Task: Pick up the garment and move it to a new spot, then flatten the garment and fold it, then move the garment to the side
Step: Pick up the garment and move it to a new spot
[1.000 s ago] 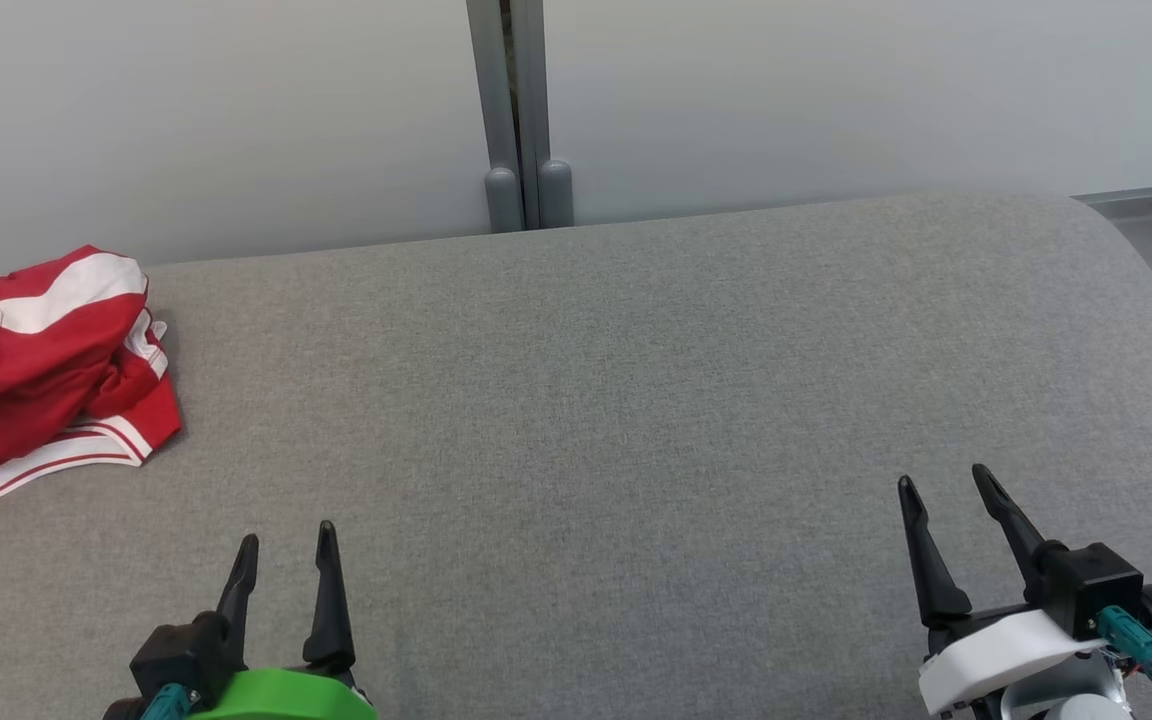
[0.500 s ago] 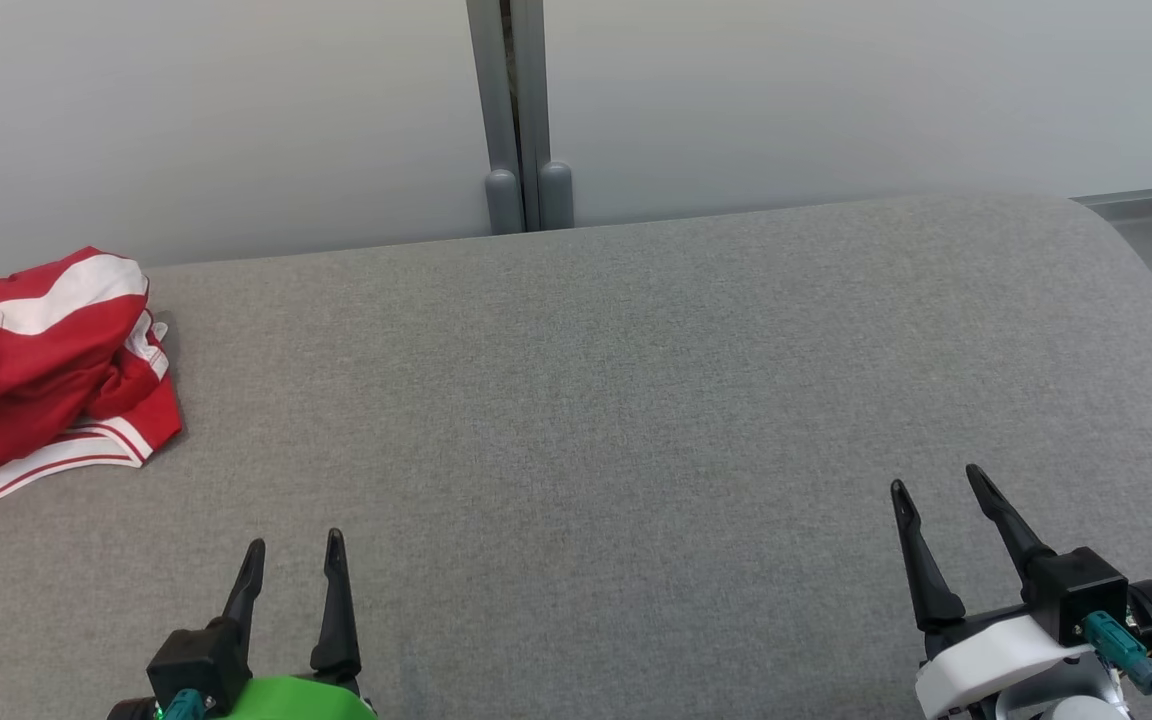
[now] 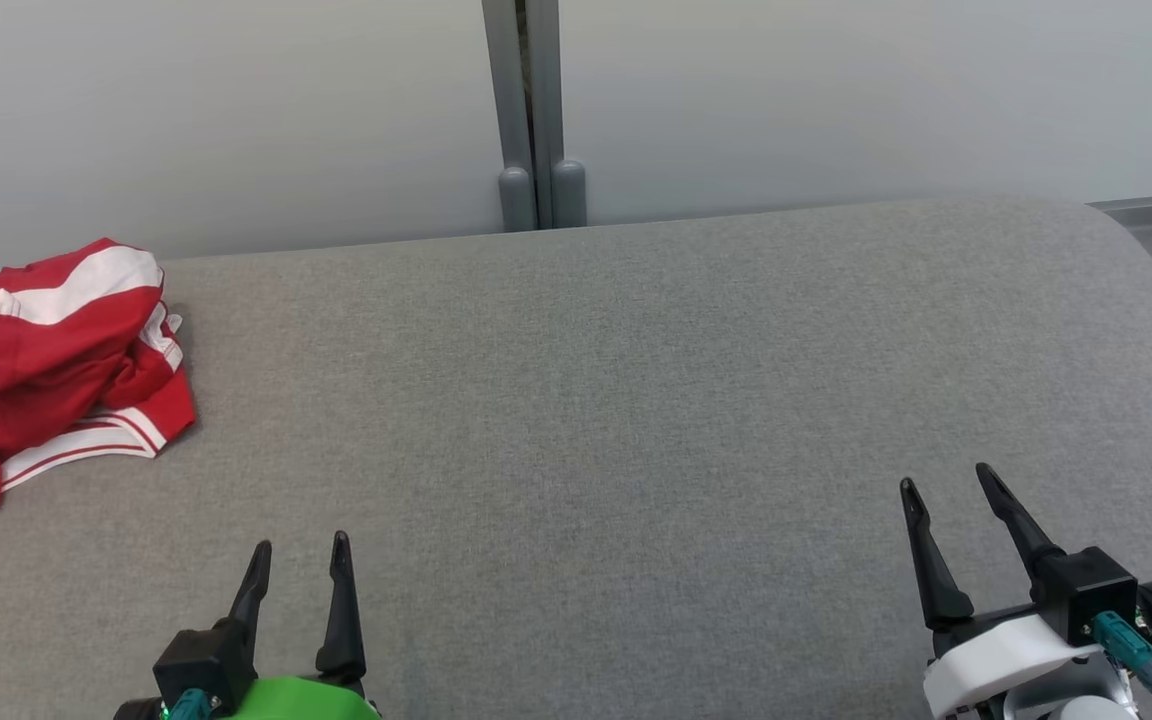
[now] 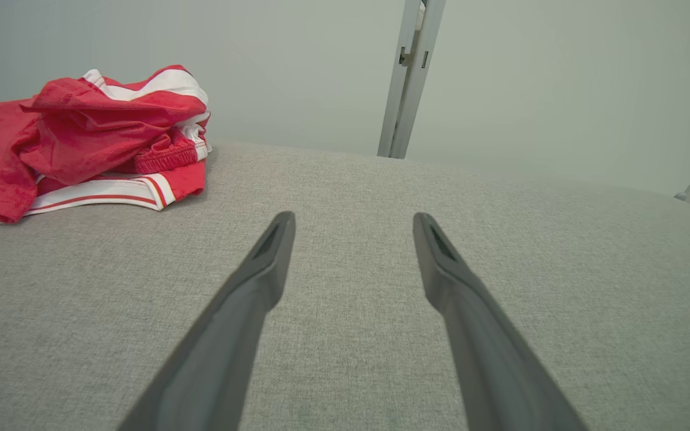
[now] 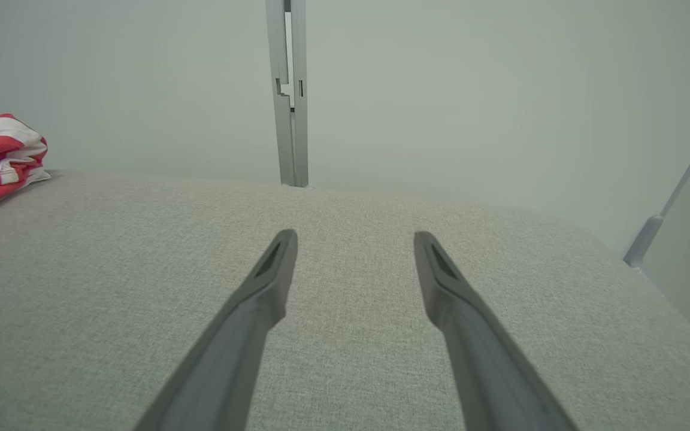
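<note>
STEP: pick-up pending | crumpled red-and-white fabric garment (image 3: 56, 370) is lying far left on grey woven surface (image 3: 636, 400) | left gripper (image 3: 300, 543) and right gripper (image 3: 944, 477) are hovering near; jaws spread, empty | NEXT: likely reaching left gripper far-left; pinching bunched cloth

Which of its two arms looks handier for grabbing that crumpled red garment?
Left. The garment lies at the far left of the grey surface, ahead of the open left gripper. The right gripper, also open, sits far across on the other side.
</note>
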Motion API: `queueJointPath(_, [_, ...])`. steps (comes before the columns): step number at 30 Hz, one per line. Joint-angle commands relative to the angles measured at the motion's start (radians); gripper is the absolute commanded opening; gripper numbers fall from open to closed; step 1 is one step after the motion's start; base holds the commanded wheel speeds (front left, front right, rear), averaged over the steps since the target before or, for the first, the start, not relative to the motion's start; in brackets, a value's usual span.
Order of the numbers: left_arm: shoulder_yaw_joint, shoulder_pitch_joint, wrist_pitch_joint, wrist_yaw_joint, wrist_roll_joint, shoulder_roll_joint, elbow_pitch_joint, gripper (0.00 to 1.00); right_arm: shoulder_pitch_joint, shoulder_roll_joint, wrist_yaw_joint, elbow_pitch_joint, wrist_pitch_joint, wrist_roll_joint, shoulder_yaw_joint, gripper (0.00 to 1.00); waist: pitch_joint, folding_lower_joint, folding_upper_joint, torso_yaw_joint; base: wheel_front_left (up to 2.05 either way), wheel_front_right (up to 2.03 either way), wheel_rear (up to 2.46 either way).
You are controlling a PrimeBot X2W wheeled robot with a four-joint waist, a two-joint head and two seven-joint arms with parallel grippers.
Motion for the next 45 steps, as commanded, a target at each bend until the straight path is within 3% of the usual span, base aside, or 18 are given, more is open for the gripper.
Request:
queueJointPath(1, [-0.001,-0.011,-0.001,0.003,-0.011,0.007,-0.002,1.00,0.015,-0.005,0.000,-0.007,-0.002,-0.006,-0.006,1.00,0.001,0.0000,0.0000,0.021,0.00,0.00,0.00])
queueJointPath(14, [0.020,-0.015,-0.001,0.006,0.021,0.006,-0.020,1.00,0.016,-0.004,0.000,-0.005,-0.002,0.005,-0.005,1.00,-0.001,0.0000,0.0000,0.259,0.00,0.00,0.00])
queueJointPath(22, [0.052,0.008,-0.001,-0.001,0.032,0.006,-0.027,1.00,0.008,-0.005,0.000,0.002,-0.002,0.016,0.018,1.00,-0.005,0.0000,0.0000,0.349,0.00,0.00,0.00])
queueJointPath(38, [0.086,0.008,-0.001,0.000,0.044,0.006,-0.047,1.00,0.006,-0.005,0.000,-0.002,-0.002,0.009,0.024,1.00,0.000,0.0000,0.0000,0.361,0.00,0.00,0.00])
queueJointPath(45, [0.165,-0.062,-0.001,-0.017,0.062,0.028,-0.112,1.00,0.005,-0.005,0.000,-0.011,-0.002,-0.008,0.018,1.00,0.024,0.0000,0.0000,0.339,0.00,0.00,0.00])
